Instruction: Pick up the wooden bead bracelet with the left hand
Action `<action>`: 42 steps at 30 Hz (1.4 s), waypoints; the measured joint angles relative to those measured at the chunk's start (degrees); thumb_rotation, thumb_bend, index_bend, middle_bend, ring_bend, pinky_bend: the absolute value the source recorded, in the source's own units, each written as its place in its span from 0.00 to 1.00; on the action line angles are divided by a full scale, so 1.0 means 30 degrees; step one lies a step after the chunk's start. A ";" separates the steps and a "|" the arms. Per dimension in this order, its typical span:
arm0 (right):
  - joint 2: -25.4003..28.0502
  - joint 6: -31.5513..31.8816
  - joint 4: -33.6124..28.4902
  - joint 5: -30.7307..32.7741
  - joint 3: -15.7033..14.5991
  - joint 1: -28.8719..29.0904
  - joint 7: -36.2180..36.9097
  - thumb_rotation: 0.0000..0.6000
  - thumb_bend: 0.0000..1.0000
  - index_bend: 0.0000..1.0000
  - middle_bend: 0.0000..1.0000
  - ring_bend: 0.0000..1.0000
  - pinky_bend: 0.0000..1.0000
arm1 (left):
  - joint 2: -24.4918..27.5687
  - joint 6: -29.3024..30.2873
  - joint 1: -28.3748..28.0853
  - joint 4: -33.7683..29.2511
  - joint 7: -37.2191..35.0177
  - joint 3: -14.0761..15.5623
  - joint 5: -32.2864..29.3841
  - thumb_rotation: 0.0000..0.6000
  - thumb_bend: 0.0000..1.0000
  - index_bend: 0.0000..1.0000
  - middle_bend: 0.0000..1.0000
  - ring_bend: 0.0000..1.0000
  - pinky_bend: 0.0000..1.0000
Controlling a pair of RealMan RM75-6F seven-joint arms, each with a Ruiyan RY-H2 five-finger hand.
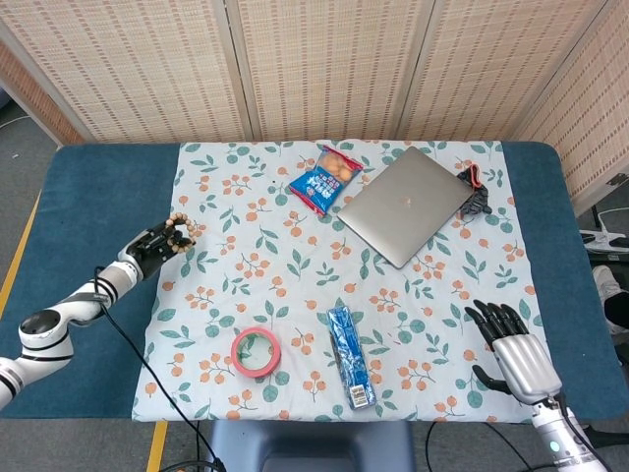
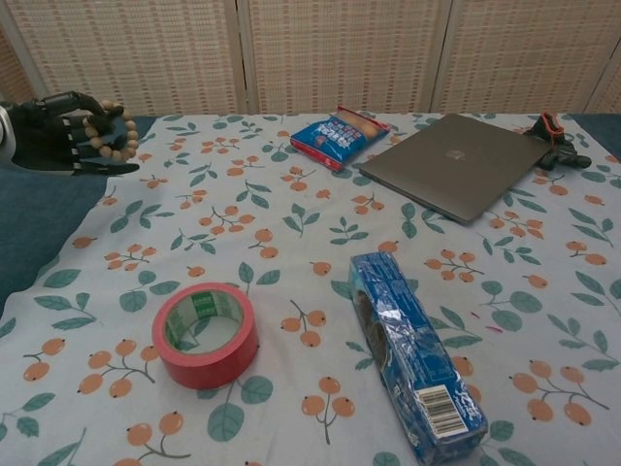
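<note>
The wooden bead bracelet (image 1: 179,230) (image 2: 113,135) is a loop of pale round beads. My left hand (image 1: 157,243) (image 2: 60,135) grips it, lifted above the left edge of the floral cloth (image 1: 295,295). The beads wrap over the black fingers in the chest view. My right hand (image 1: 513,350) rests open near the table's front right corner, holding nothing; it does not show in the chest view.
On the cloth lie a red tape roll (image 1: 257,352) (image 2: 205,334), a blue cookie pack (image 1: 349,356) (image 2: 415,366), a blue snack bag (image 1: 324,179) (image 2: 340,135), a grey laptop (image 1: 405,206) (image 2: 452,165) and a dark glove (image 1: 475,196) (image 2: 556,152) at the far right.
</note>
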 measured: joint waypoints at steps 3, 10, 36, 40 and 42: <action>0.0023 0.0029 0.0006 -0.0020 0.0002 -0.0005 0.0066 1.00 0.23 0.00 0.00 0.00 0.00 | -0.0357 0.0274 0.0401 -0.0029 -0.0490 -0.0588 0.1044 1.00 0.60 0.59 0.71 0.42 0.15; 0.0045 0.0026 0.0044 -0.0029 0.0008 0.0012 0.0173 1.00 0.23 0.00 0.00 0.00 0.00 | -0.1243 -0.0756 0.1488 0.0039 -0.0884 -0.2263 0.3137 1.00 0.47 0.61 0.44 0.21 0.07; -0.0005 -0.0109 0.0045 0.0008 -0.0034 0.0086 0.0075 1.00 0.23 0.00 0.00 0.00 0.00 | -0.3363 0.0428 0.3384 -0.1025 -0.0102 -0.4633 0.8819 0.59 0.49 0.70 0.66 0.27 0.05; 0.0016 -0.0094 0.0019 0.0027 -0.0030 0.0081 0.0075 1.00 0.23 0.00 0.00 0.00 0.00 | -0.3581 0.0993 0.3664 -0.1513 -0.0156 -0.4702 0.9667 0.50 0.54 0.70 0.66 0.27 0.04; 0.0027 -0.0076 0.0018 0.0005 -0.0040 0.0073 0.0081 1.00 0.23 0.00 0.00 0.00 0.00 | -0.3640 0.1032 0.3742 -0.1614 -0.0249 -0.4724 0.9980 0.46 0.56 0.71 0.66 0.27 0.03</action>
